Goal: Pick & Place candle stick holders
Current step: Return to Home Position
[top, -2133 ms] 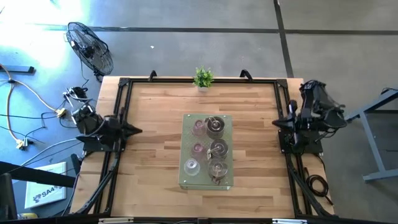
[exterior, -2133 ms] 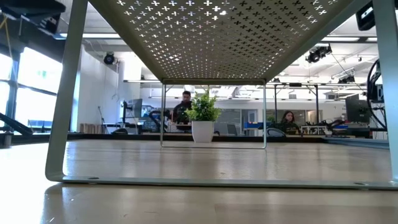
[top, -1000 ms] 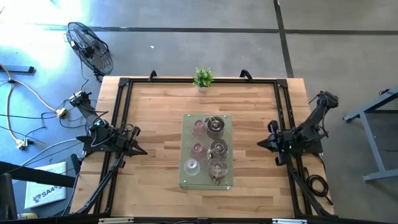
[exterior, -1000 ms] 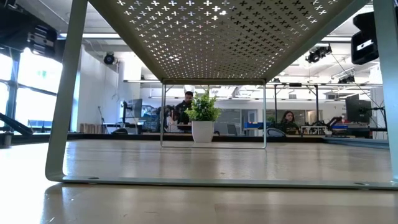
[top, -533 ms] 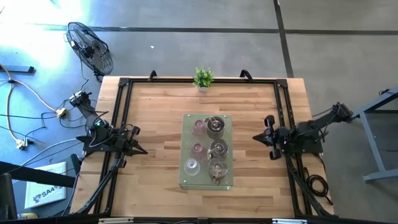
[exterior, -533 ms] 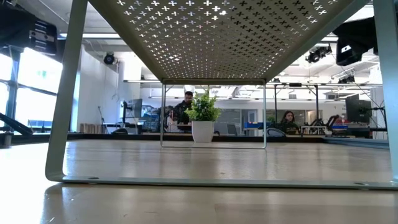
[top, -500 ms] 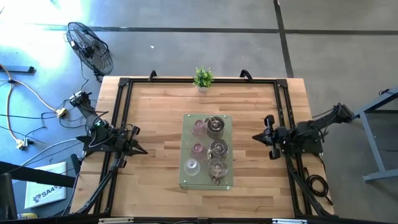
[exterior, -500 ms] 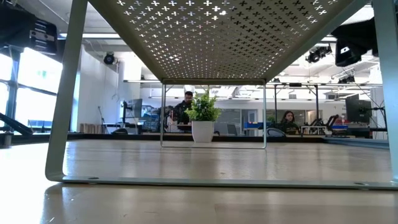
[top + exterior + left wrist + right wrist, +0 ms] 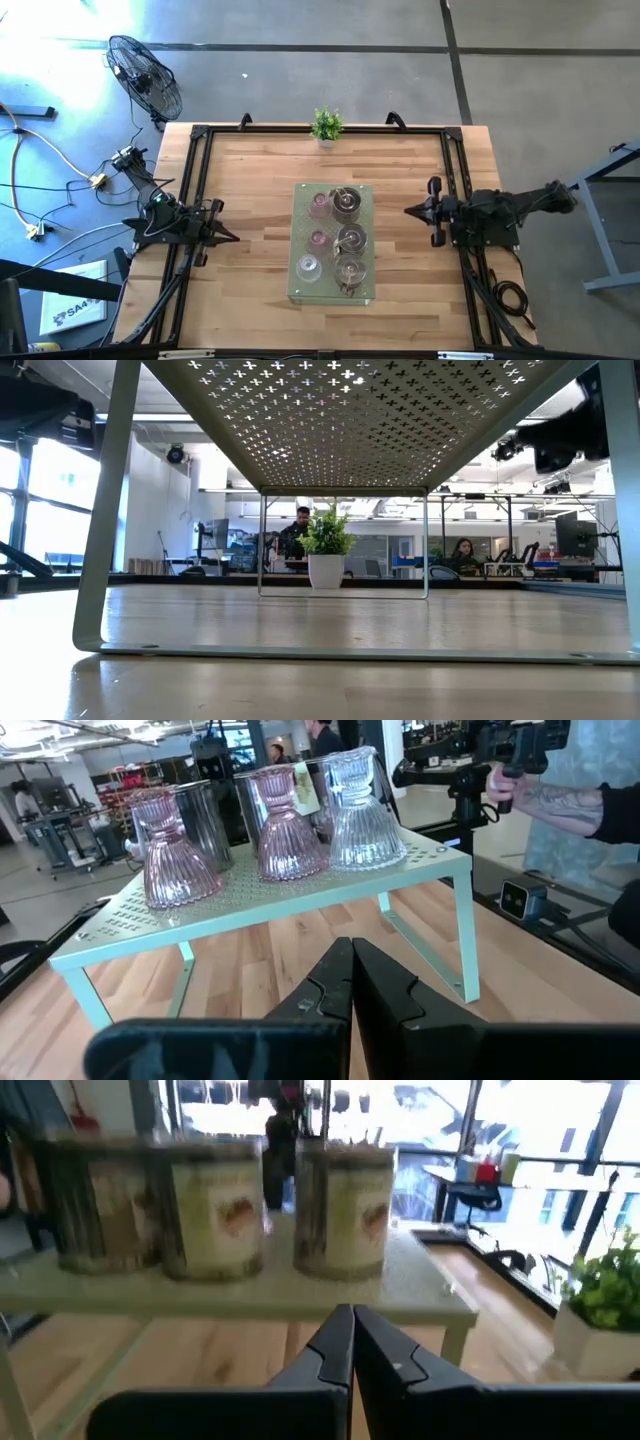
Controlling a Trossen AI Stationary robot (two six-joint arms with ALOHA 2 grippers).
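as the high view shows, six holders [image 9: 335,240] stand on the shelf [image 9: 298,292] in the middle of the table [image 9: 250,180], the left gripper [image 9: 231,237] and right gripper [image 9: 409,211] at its side edges, well apart from them. low view: shelf underside overhead, plant [image 9: 325,550] beyond. wrist views: both pairs of fingers [image 9: 332,985] pressed together, holding nothing.

You had the high camera looking straight down on the whole table [image 9: 250,200]. Your low camera sat at tabletop level in front of the shelf [image 9: 350,420], facing the potted plant [image 9: 325,550]. Both wrist cameras faced that shelf closely from opposite sides, sharing the candle stick holders [image 9: 285,830] with the high view.
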